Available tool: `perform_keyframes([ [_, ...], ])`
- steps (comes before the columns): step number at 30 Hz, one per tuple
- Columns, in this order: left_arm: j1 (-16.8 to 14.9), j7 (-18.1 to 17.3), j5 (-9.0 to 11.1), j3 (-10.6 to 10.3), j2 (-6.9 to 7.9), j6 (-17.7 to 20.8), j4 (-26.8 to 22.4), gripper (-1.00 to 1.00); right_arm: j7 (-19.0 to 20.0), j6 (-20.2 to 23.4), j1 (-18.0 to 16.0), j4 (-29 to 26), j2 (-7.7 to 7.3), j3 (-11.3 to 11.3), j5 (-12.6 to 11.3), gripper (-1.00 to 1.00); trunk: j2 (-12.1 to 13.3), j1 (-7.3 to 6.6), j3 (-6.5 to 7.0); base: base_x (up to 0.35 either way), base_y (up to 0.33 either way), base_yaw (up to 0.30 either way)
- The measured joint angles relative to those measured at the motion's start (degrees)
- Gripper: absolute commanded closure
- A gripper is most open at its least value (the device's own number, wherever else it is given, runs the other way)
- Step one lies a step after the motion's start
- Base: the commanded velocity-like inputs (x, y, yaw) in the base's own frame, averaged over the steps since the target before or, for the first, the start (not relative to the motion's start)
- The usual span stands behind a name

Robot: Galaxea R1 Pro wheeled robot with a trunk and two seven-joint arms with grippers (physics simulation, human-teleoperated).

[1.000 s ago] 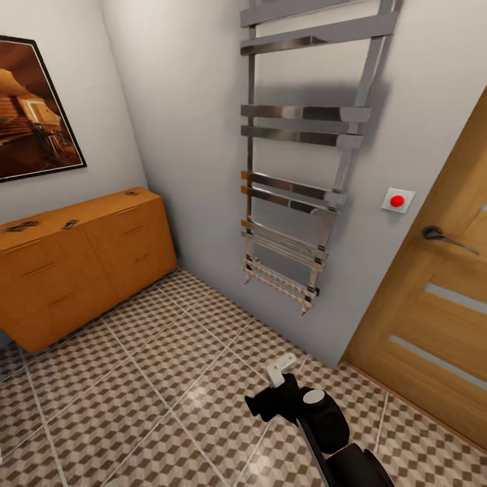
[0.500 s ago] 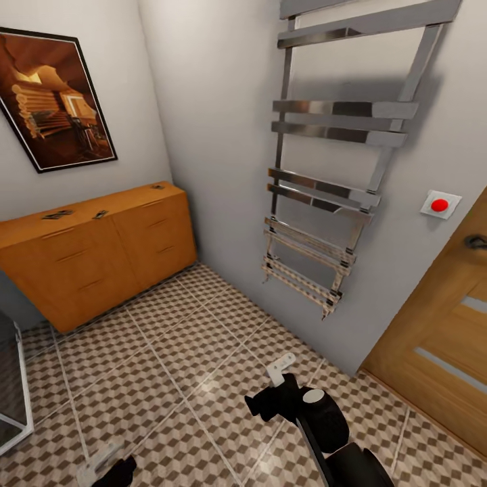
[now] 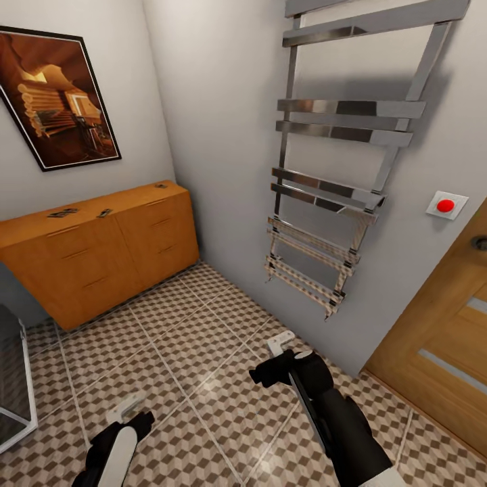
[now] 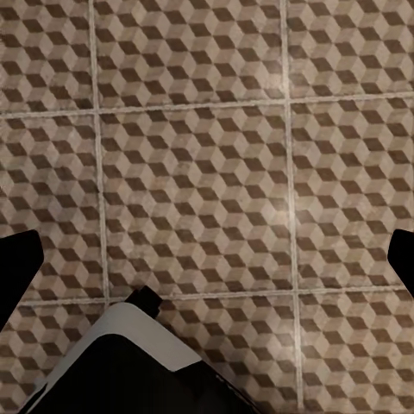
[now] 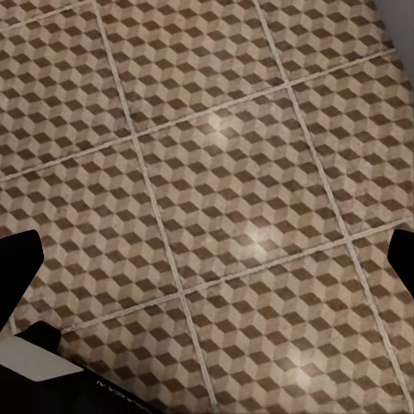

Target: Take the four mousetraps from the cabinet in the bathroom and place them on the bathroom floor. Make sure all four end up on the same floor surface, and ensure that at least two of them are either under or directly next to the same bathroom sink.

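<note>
Four traps [image 3: 62,213] lie small and flat on the cabinet [image 3: 95,253] top, surely light, stiff and thin, best pinched across their wooden edges, while the left tool [image 3: 128,408] and right tool [image 3: 279,345] hover spread and empty over the floor [image 3: 196,352].

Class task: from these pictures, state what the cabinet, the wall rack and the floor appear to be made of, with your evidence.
Cabinet: probably wood, orange-tan with a matte, faintly grained face. Rack: polished metal, likely chrome, its flat bars mirror-bright. Floor: seemingly glazed tile, grout lines and soft glare patches.
</note>
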Motion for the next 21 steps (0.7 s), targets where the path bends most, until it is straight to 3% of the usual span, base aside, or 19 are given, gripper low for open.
perform_keyframes([
  [5, -0.2, -0.6, -0.4, -0.1, 0.39, -3.0, 2.6, -1.0, 0.0, -0.1, -0.2, 0.4, 0.14, 0.0, 0.2, -1.0, 0.0, 0.0, 0.0, 0.0, 0.0, -0.012],
  [21, -0.1, -0.7, -0.5, -0.2, 0.56, -3.6, 2.5, -1.0, -0.1, -1.5, -0.3, 1.1, 0.26, 0.1, 0.5, -1.0, 0.0, 0.0, 0.0, 0.03, 0.008, -0.006],
])
